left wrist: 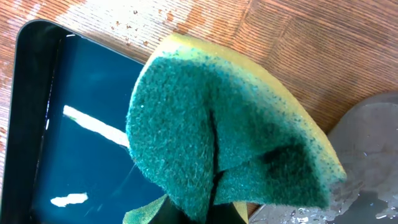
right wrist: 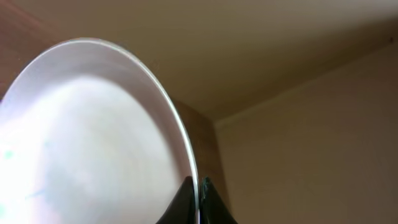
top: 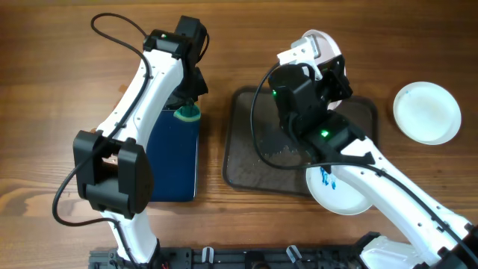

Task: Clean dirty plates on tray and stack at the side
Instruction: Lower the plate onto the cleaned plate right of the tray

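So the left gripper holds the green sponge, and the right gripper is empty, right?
No, the right gripper is not empty: the right wrist view shows it shut on the rim of a white plate. The left gripper does hold the green sponge.

the sponge (left wrist: 236,143) is rough fibre over foam, the blue tray (left wrist: 81,155) glossy, the table (left wrist: 298,43) grained wood, the plate (right wrist: 93,137) smooth.
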Controlling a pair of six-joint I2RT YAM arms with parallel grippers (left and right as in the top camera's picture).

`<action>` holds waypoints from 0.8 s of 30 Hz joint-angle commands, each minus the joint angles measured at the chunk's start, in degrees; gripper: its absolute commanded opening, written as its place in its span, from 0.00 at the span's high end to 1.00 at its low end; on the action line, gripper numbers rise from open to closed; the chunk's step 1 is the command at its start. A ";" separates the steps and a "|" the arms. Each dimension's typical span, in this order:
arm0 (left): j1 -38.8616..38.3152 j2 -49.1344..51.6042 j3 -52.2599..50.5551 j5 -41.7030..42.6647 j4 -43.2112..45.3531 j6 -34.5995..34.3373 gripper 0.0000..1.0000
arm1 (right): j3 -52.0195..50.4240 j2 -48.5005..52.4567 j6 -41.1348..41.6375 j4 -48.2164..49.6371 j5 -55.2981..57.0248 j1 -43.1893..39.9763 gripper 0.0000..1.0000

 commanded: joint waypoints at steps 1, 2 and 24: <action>0.44 -0.59 -0.26 0.22 0.31 -0.96 0.96 | 0.57 -1.90 2.56 -1.51 3.78 0.98 0.96; 0.44 -0.59 -0.26 0.22 0.35 -0.96 0.96 | 0.57 -1.40 -5.77 1.68 12.48 0.76 0.96; 0.44 -0.59 -0.26 0.20 0.81 -0.94 0.96 | 0.57 -1.38 -66.93 30.32 10.21 10.05 0.96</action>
